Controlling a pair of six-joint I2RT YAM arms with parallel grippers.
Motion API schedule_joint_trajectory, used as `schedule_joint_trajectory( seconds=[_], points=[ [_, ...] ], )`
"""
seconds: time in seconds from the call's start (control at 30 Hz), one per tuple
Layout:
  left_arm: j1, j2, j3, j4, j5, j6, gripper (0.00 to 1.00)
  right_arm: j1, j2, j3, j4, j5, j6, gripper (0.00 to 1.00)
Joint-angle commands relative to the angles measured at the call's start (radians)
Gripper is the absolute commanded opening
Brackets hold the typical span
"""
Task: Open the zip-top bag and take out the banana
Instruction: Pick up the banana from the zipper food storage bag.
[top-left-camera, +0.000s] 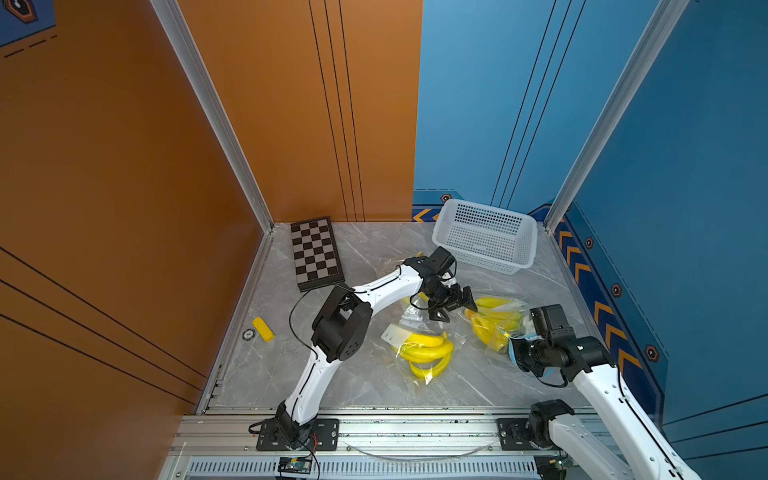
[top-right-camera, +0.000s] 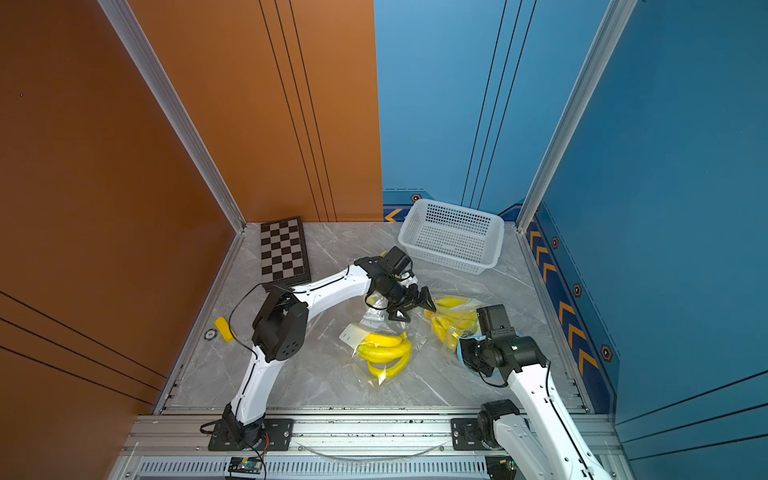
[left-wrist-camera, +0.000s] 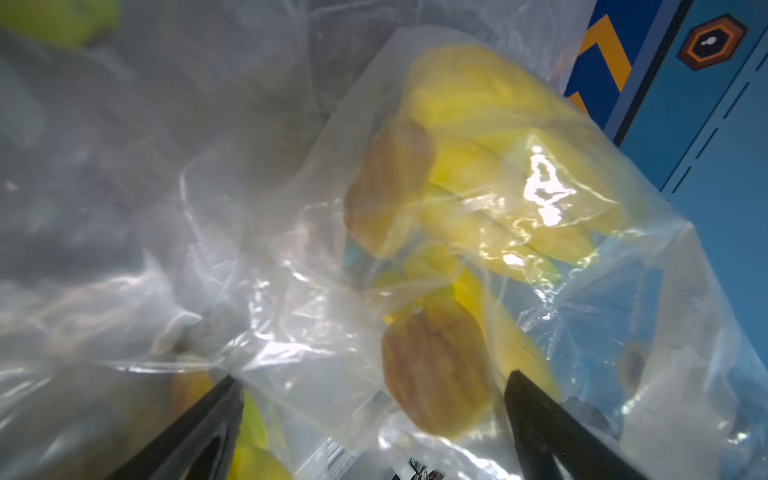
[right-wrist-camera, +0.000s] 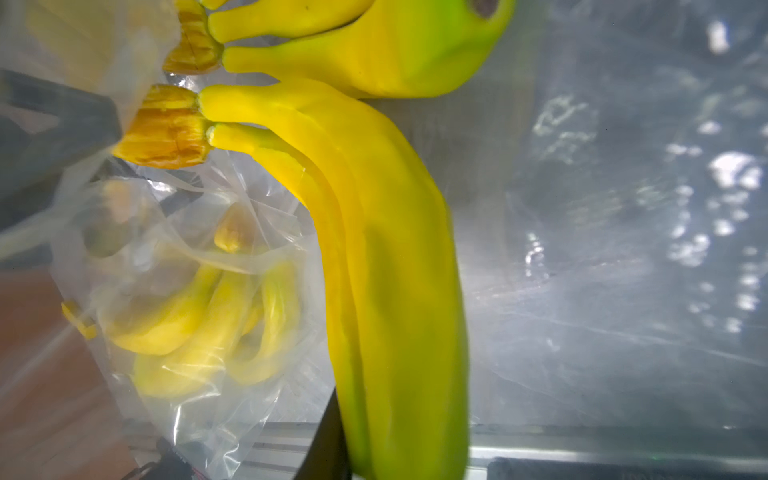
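A clear zip-top bag (top-left-camera: 505, 305) with a bunch of yellow bananas (top-left-camera: 492, 322) lies at the right in both top views (top-right-camera: 451, 324). My right gripper (top-left-camera: 513, 347) reaches into its blue-edged mouth and is shut on a banana (right-wrist-camera: 399, 291). One black finger (right-wrist-camera: 328, 444) presses against it; the other is hidden. My left gripper (top-left-camera: 459, 309) stands open at the bag's far end. Its fingers (left-wrist-camera: 199, 432) straddle the plastic over the brown stem (left-wrist-camera: 432, 374) and hold nothing. A second bag of bananas (top-left-camera: 426, 353) lies in the middle.
A white perforated basket (top-left-camera: 486, 235) stands at the back right, tilted. A chessboard (top-left-camera: 315, 253) lies at the back left, and a small yellow block (top-left-camera: 263, 329) near the left edge. A white card (top-left-camera: 392, 334) sits on the middle bag. Blue wall runs close on the right.
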Motion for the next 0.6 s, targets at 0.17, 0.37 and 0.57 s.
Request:
schedule_joint_trajectory(
  seconds=[0.17, 0.37, 0.57],
  points=[
    [0.054, -0.172, -0.398, 0.585, -0.059, -0.436, 0.98, -0.005, 0.003, -0.01, 0.05, -0.033, 0.018, 0.16],
    [0.016, -0.111, -0.368, 0.724, -0.094, -0.563, 0.98, -0.001, -0.004, -0.013, 0.049, -0.041, 0.018, 0.16],
    [0.015, -0.074, -0.332, 0.729, -0.1, -0.564, 0.7, 0.001, -0.016, -0.021, 0.047, -0.056, 0.017, 0.15]
  ],
)
